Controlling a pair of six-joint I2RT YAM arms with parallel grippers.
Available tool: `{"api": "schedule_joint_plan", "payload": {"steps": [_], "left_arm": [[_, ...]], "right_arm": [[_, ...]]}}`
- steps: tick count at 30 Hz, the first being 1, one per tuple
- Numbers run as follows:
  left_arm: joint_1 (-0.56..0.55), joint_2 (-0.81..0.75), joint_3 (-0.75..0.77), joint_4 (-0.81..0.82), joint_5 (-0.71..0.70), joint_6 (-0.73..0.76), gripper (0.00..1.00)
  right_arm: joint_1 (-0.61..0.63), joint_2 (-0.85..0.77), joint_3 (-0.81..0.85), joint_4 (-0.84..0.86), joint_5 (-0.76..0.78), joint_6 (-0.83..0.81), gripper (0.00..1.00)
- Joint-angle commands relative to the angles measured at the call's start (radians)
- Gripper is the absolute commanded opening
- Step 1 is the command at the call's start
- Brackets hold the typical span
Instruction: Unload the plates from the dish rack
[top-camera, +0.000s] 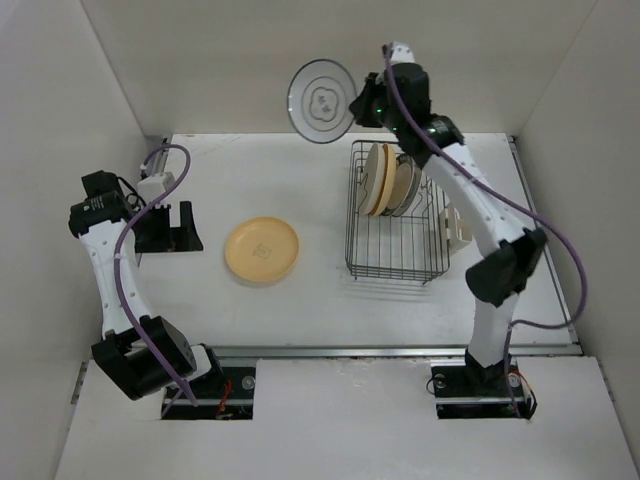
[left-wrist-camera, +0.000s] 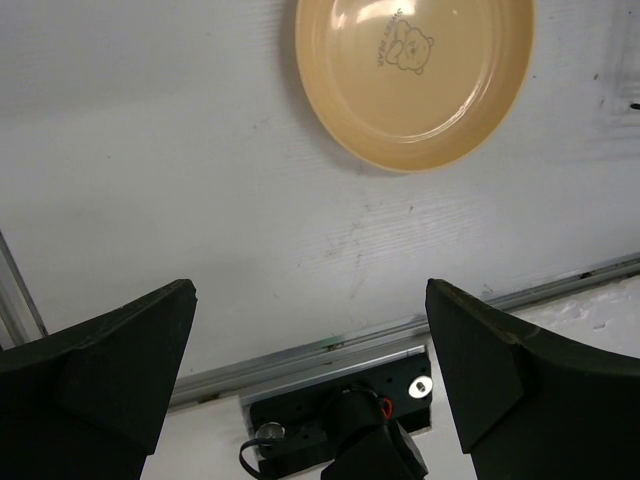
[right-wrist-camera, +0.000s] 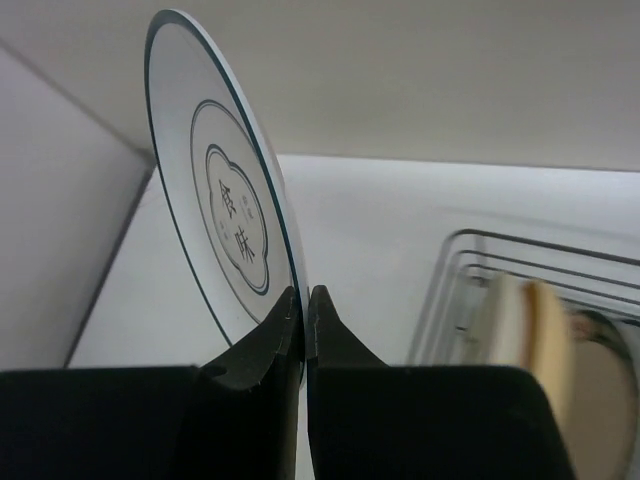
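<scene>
Right tool (right-wrist-camera: 303, 300): closed on the rim of the white ringed plate (top-camera: 322, 101), which is held in the air over the far edge of the table (top-camera: 320, 310).
White ringed plate: carried on edge, clear of the dish rack (top-camera: 395, 265), off its far-left corner.
Dish rack: set toward the table's right edge; several cream and yellow plates (top-camera: 385, 180) are stood upright in its far half.
Yellow plate (top-camera: 261, 249): laid flat near the table's middle, left of the rack.
Left tool (left-wrist-camera: 310, 290): spread wide, nothing gripped, near the left edge.
Deciding relation: bare table is found near-left of the held plate; tipping it flat is judged necessary. The rack is nearer the right arm.
</scene>
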Motion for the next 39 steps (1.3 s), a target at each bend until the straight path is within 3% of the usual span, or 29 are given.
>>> {"api": "schedule_joint_plan", "payload": {"steps": [1,6,13,23,25,34,39], "left_arm": [[0.000,0.000,-0.029,-0.031,0.045,0.017,0.99],[0.000,0.012,-0.047,-0.022,0.009,0.017,0.99],[0.000,0.053,-0.047,-0.013,0.009,-0.004,0.99],[0.000,0.084,-0.056,-0.003,-0.009,-0.013,0.99],[0.000,0.084,-0.056,0.007,-0.020,-0.025,0.99],[0.000,0.093,-0.056,0.016,-0.020,-0.036,0.99],[0.000,0.084,-0.047,0.016,-0.029,-0.036,0.99]], "right_arm": [[0.023,0.178,0.051,0.167,-0.275,0.135,0.00],[0.071,0.409,0.139,0.324,-0.332,0.325,0.00],[0.102,0.636,0.208,0.418,-0.202,0.660,0.00],[0.140,0.745,0.208,0.307,-0.138,0.849,0.00],[0.140,0.746,0.185,0.298,-0.138,0.872,0.11],[0.140,0.736,0.157,0.260,-0.148,0.884,0.34],[0.140,0.699,0.148,0.208,-0.186,0.884,0.52]]}}
